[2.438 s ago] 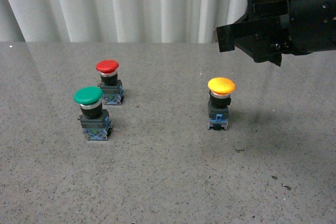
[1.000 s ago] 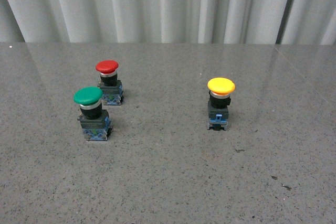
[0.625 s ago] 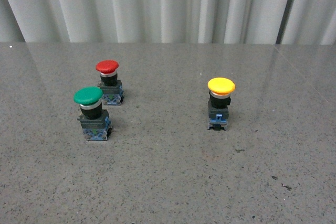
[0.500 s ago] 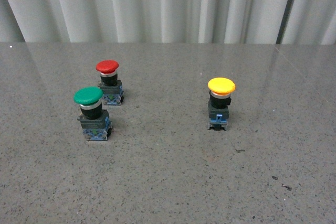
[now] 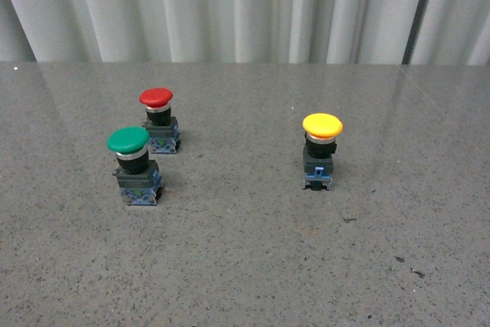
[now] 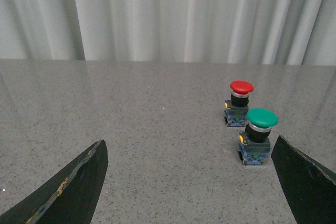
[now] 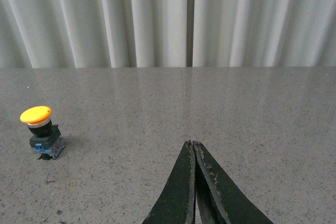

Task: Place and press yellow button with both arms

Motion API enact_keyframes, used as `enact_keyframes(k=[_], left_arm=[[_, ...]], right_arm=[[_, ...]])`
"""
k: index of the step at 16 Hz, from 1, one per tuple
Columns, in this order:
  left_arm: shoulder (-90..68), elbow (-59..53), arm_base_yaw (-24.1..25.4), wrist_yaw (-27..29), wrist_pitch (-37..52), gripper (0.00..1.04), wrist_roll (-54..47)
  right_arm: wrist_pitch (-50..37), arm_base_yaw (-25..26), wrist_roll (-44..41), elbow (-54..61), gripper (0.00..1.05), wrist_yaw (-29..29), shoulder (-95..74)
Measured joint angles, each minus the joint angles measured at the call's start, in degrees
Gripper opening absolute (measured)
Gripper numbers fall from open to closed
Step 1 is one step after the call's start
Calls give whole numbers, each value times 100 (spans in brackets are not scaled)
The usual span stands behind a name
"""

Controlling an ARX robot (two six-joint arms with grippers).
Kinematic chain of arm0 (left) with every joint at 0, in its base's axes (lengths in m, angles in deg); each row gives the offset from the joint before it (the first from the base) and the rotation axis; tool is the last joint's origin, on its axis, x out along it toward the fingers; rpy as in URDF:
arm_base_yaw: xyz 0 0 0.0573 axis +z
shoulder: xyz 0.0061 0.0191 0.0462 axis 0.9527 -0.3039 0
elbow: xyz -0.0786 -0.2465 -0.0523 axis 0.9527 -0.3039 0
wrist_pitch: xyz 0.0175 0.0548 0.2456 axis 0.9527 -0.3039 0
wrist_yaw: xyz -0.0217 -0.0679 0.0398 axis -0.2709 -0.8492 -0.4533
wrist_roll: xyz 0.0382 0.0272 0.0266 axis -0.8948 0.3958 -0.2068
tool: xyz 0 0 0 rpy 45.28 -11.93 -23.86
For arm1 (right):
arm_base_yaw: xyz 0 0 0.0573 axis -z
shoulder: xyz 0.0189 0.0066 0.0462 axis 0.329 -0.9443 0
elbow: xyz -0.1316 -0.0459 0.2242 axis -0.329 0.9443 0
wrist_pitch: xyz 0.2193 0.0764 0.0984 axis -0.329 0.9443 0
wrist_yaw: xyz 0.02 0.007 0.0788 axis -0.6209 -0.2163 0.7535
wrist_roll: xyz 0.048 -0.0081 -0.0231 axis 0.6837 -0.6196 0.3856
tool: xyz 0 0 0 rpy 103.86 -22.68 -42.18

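yellow button (image 5: 321,151) seemingly unmoved | left gripper (image 6: 189,182) spread | right gripper (image 7: 194,182) pressed together

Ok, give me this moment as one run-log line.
yellow button: upright on table, untouched | left gripper: open, empty | right gripper: shut, empty | both clear of button

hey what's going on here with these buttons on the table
Nothing is being handled right now. The yellow button stands upright alone on the grey table, apart from the green button and the red button, which sit close together. Neither arm appears in the front view. The left gripper is open and empty; the right gripper is shut on nothing, away from the yellow button.
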Motion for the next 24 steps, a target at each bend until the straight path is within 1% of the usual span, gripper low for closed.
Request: enact_keyframes(k=[4,5,6,11,12,15,16,17,24], left_arm=[[0,0,0,0,0,98,0],[0,0,0,2,0,98,0],[0,0,0,-2,-4,98,0],[0,0,0,0,0,98,0],[0,0,0,0,2,98,0],[0,0,0,2,2,98,0],[0,0,0,0,2,98,0],[0,0,0,2,2,98,0],[0,0,0,0,2,98,0]], right_arm=[[413,0,0,-2,2,2,374],[1255,0,0,-4,2,17,931],[1294,0,-2,-4,2,4,1292],[1349,0,-2,-4,2,4,1285],[1346,0,-4,-4,4,2,1287],[1346,0,-2,-4,34,2,1285],[1346,0,-2,-4,64,2,1285],[1346,0,-2,-4,98,2,1285],[1344,0,-2,-4,98,2,1285]])
